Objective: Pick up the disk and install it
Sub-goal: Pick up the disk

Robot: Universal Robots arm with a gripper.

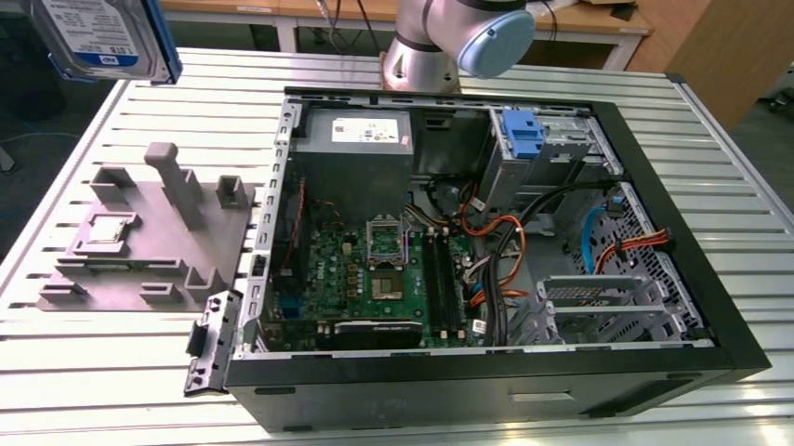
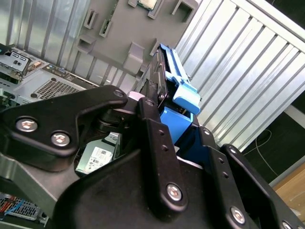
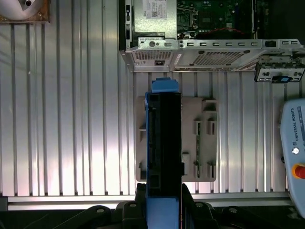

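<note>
Disk (image 1: 106, 37) hung high at the exterior view's upper-left corner, well clear of the slatted table (image 1: 87, 390), the grey fixture block (image 1: 149, 232) below and the open computer case (image 1: 732, 325) beside that. The gripper (image 3: 164, 198) held the disk by its blue-framed sides (label facing the exterior camera). The first wrist view showed it edge-on over the block; the second wrist view showed a black finger (image 2: 155, 129) against the blue carrier.

Disk (image 1: 106, 37) at ten o'clock: silver, blue-and-white label, blue frame. Black computer case (image 1: 496, 390), green circuit board (image 1: 360, 269), ribbed silver table (image 1: 112, 372).
</note>
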